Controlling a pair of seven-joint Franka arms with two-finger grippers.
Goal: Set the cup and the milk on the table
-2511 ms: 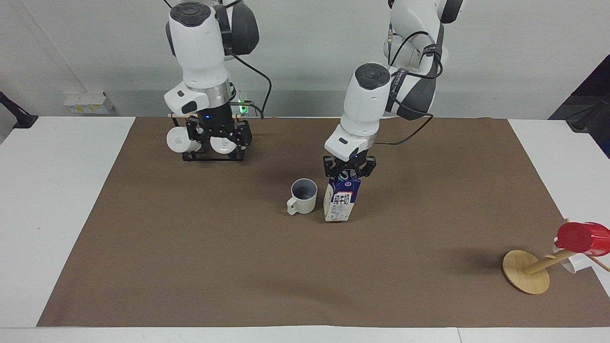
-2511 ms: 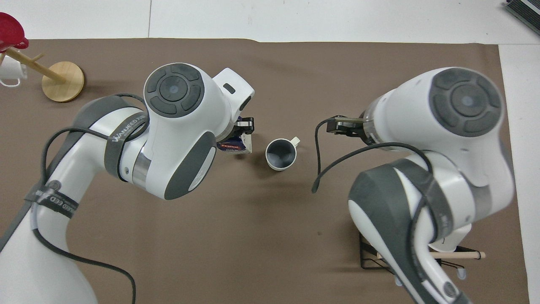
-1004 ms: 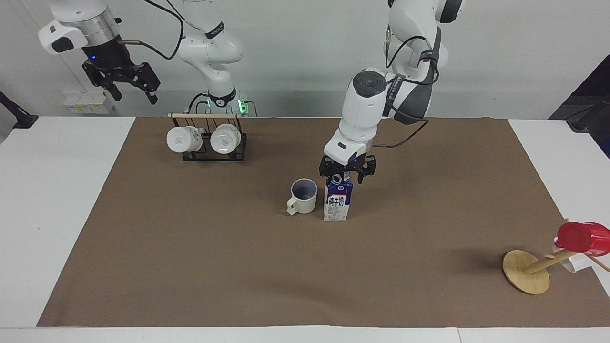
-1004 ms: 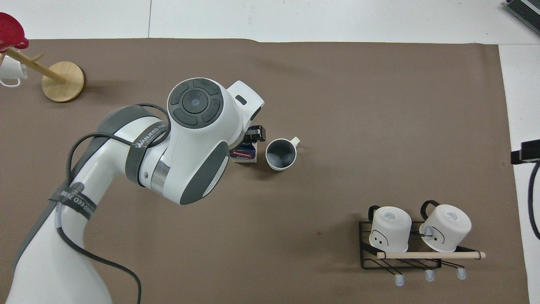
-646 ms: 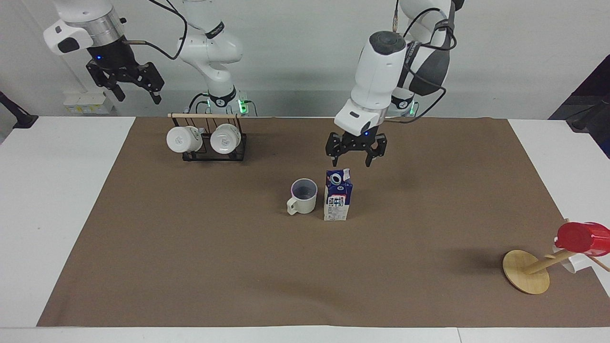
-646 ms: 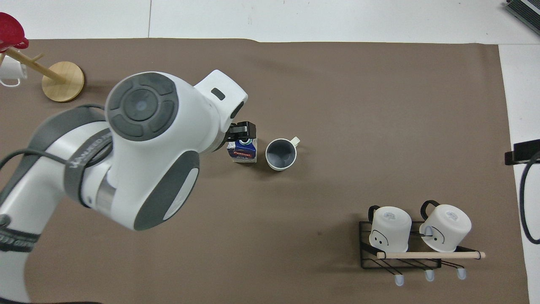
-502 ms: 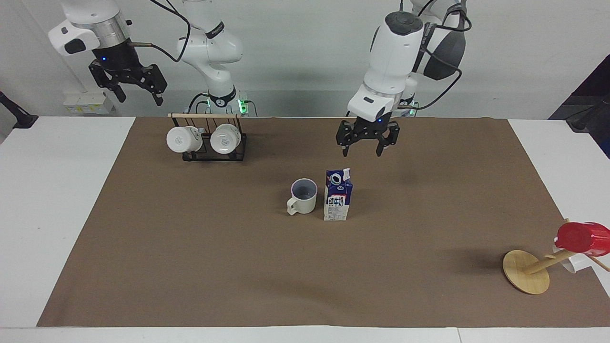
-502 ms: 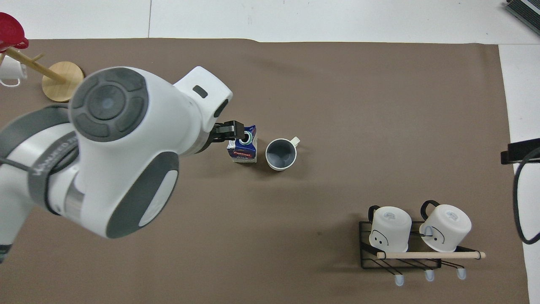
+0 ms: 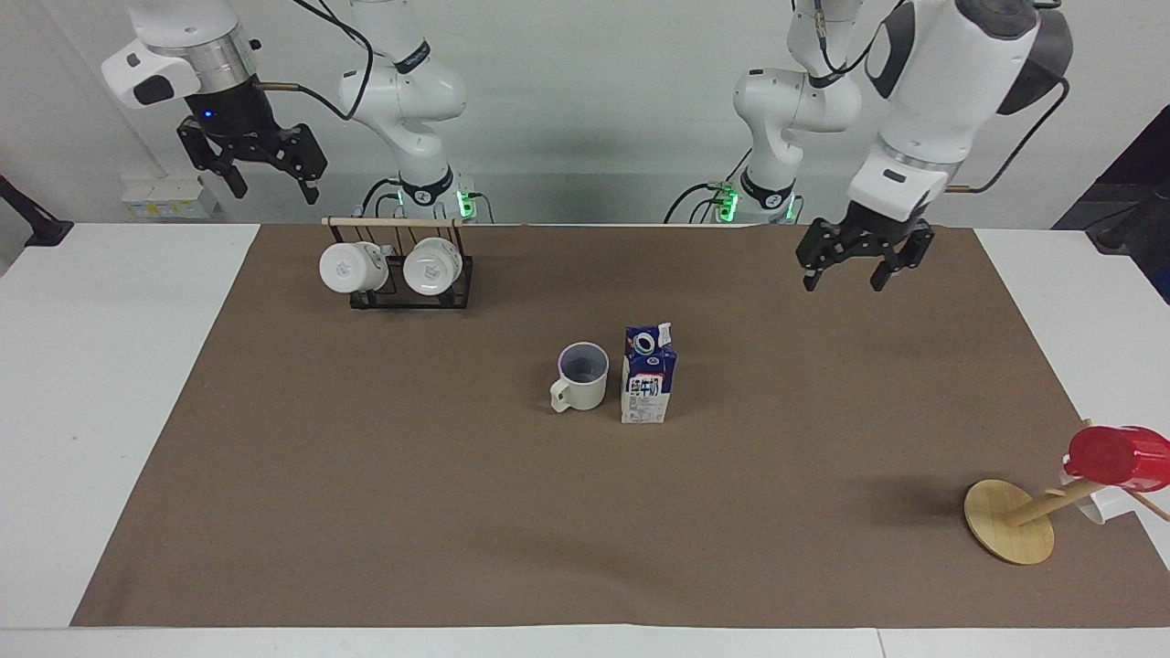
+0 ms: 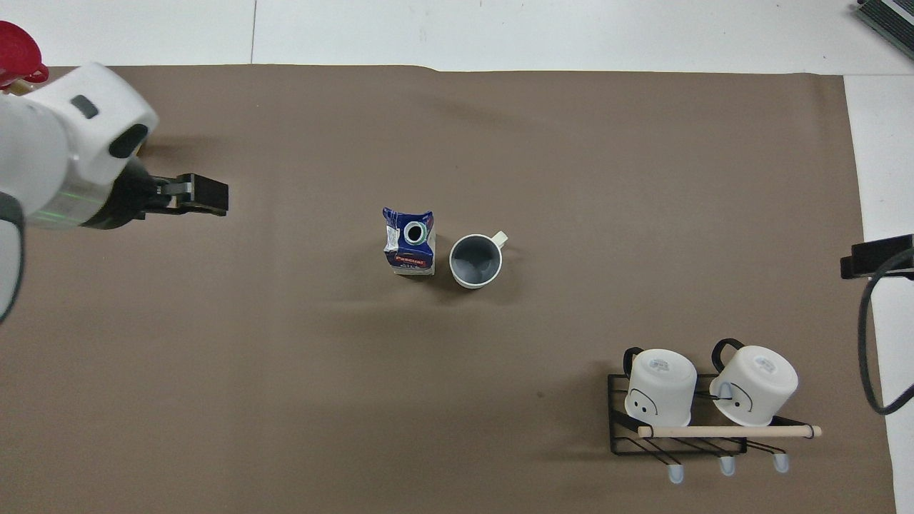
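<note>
cup and milk upright on the brown sheet, both grippers empty

cup (image 9: 583,376) stands upright near the middle of the table (image 9: 128,366), on its brown sheet, handle turned away from the robots. milk (image 9: 648,374) stands just beside the cup, toward the left arm's end, cap on top. whether the two touch is unclear. mug rack (image 9: 402,270) with two white mugs lies nearer the robots than the cup, toward the right arm's end. wooden stand (image 9: 1010,521) with a red cup (image 9: 1117,456) is farther from the robots than the cup, at the left arm's end. left gripper (image 9: 863,267) hangs over the sheet's edge, well apart from the cup, jaws spread, holding nothing. right gripper (image 9: 265,172) waits high past the rack, jaws spread, holding nothing.
</note>
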